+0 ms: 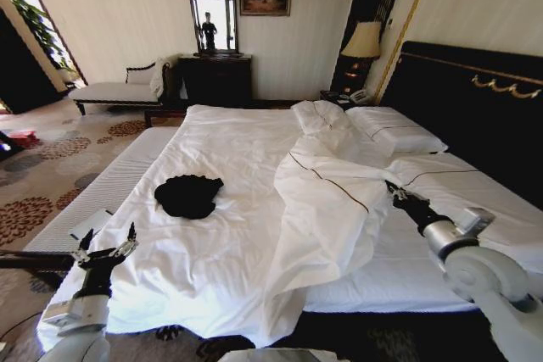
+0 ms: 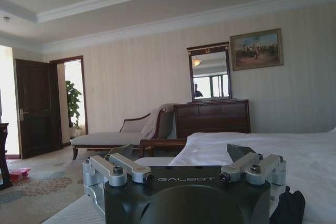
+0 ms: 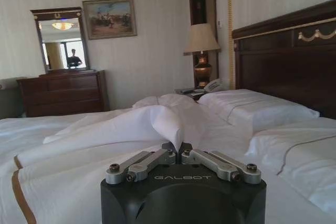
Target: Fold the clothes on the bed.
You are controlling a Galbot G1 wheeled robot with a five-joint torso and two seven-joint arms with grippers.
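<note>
The black T-shirt [image 1: 188, 195] lies crumpled, unfolded, on the bed [image 1: 212, 260] toward its left edge, so folding is not begun. The left gripper [image 1: 106, 251], fingers spread, hovers by the near-left corner, apart from it. The right gripper [image 1: 397, 195] is clenched on a duvet [image 1: 327, 209] fold mid-bed.

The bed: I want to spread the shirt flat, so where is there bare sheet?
Bare sheet on the bed lies between the black T-shirt and the folded-back duvet, and from the T-shirt to the foot edge by the open left gripper. The headboard side is crowded: the right gripper pinches the duvet, pillows beyond.
</note>
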